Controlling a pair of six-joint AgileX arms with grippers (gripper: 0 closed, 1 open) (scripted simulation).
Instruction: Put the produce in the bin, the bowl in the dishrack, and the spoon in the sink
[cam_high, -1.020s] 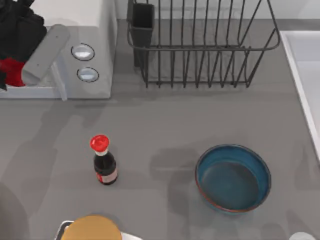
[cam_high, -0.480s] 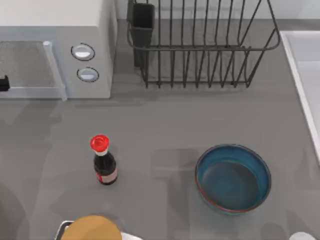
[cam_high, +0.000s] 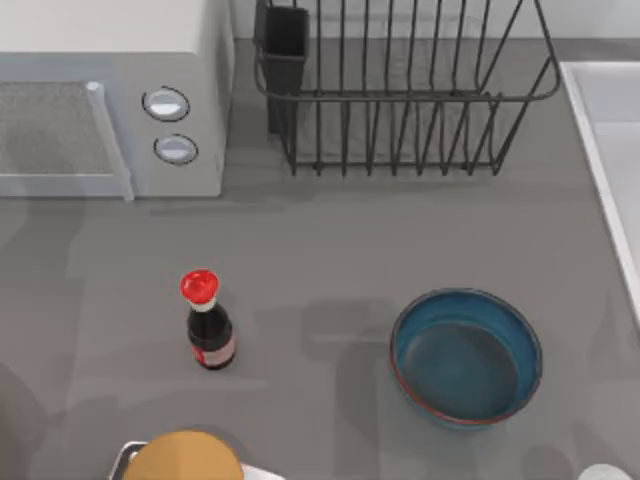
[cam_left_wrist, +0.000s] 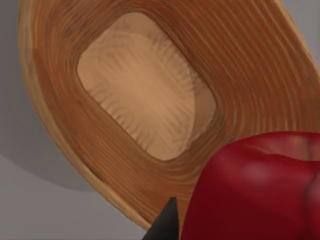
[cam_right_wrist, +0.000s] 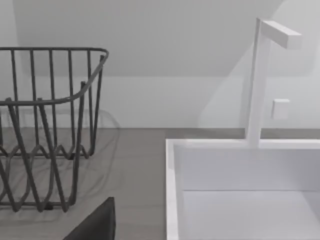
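The red glossy produce (cam_left_wrist: 255, 190) fills the near corner of the left wrist view, with my left gripper (cam_left_wrist: 235, 225) shut on it and one dark fingertip (cam_left_wrist: 167, 225) beside it. It hangs over the rim of an oval woven wooden bin (cam_left_wrist: 145, 85) whose inside is bare. The teal bowl (cam_high: 466, 356) stands upright on the counter at the front right. The black wire dishrack (cam_high: 400, 90) sits at the back centre. The sink (cam_high: 610, 150) lies along the right edge. My right gripper (cam_right_wrist: 97, 227) is near the sink (cam_right_wrist: 240, 190) and rack (cam_right_wrist: 45, 125). The spoon is out of view.
A white microwave (cam_high: 110, 100) with two knobs stands at the back left. A red-capped dark sauce bottle (cam_high: 208, 325) stands left of the bowl. A tan round thing (cam_high: 185, 458) sits at the front edge. A white tap (cam_right_wrist: 260, 80) rises behind the sink.
My left arm, holding the red produce over the microwave's left part, moved out past the top view's left edge. Bowl and bottle have not moved.
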